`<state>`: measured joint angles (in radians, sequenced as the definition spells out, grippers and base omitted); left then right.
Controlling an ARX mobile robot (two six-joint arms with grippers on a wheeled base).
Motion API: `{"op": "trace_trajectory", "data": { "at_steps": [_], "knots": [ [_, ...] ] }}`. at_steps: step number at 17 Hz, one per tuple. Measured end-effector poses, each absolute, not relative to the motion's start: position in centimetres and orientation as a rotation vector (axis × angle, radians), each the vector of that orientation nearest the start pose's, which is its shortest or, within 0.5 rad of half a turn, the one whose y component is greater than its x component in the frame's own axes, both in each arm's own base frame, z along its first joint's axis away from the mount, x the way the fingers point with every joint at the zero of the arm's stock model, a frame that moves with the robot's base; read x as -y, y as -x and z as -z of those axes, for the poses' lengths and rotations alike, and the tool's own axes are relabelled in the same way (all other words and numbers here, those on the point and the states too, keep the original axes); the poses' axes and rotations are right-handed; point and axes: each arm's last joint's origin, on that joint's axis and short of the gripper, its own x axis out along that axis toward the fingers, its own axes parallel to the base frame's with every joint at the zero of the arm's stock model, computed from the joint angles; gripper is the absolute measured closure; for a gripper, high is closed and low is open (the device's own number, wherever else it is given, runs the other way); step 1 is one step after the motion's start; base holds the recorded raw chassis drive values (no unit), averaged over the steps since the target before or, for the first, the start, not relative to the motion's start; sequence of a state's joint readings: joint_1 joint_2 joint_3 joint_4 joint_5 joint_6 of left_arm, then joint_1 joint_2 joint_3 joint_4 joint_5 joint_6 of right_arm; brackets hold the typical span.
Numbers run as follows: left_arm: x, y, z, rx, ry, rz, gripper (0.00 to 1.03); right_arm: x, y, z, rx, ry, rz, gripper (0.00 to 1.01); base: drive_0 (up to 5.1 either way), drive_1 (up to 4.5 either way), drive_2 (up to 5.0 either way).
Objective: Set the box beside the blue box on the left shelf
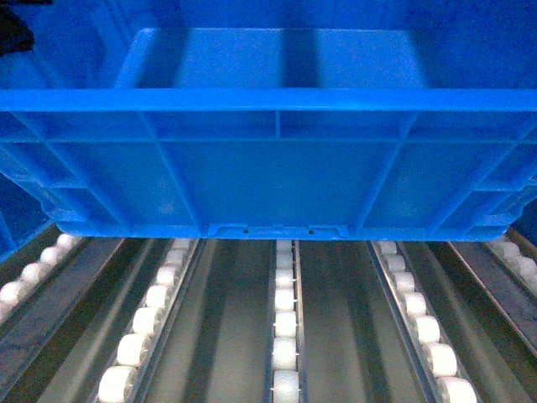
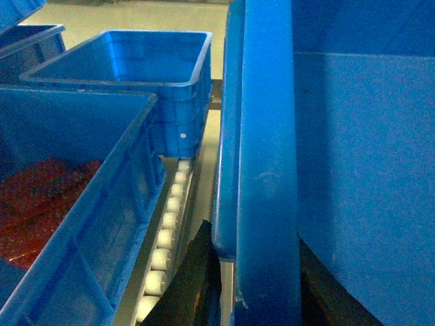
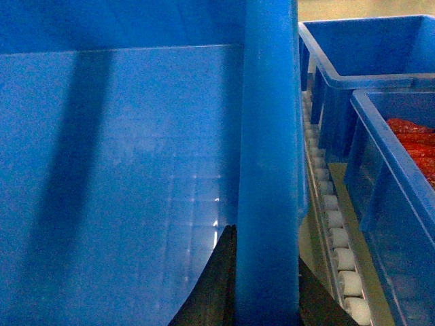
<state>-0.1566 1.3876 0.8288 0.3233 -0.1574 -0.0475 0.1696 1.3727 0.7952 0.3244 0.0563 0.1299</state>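
Box: The large blue crate (image 1: 277,168) fills the head view, its near wall just above the roller rails of the left shelf (image 1: 285,336); whether its base touches the wheels cannot be told.
Left fingers: Dark fingers (image 2: 197,272) straddle the crate's left rim, grasping it.
Right fingers: Dark fingers (image 3: 221,285) pinch the right rim, one inside the wall, one outside.
Step in hand: Apparently lowering the crate onto the rollers. Keeping both sides level and the base square to the rails should stop it skewing or rolling off.
Neighbours, left: A crate holding red material (image 2: 75,224) sits near, an empty one (image 2: 136,68) behind; one rail shows between.
Neighbours, right: Two more crates (image 3: 380,75), the nearer one (image 3: 401,204) carrying red contents.
Risk: Side gaps are narrow; drift could knock a neighbour.
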Motion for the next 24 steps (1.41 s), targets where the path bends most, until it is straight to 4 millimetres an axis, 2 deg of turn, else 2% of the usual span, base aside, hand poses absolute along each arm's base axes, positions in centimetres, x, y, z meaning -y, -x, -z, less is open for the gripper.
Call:
{"op": "trace_trajectory", "data": {
  "at_steps": [24],
  "knots": [
    [4.31,-30.21,-26.16,-0.233,0.010,-0.006,0.87,-4.90,-29.56,-25.46,-0.259,-0.100,-0.096,0.93,0.0,4.24,-4.2]
  ]
}}
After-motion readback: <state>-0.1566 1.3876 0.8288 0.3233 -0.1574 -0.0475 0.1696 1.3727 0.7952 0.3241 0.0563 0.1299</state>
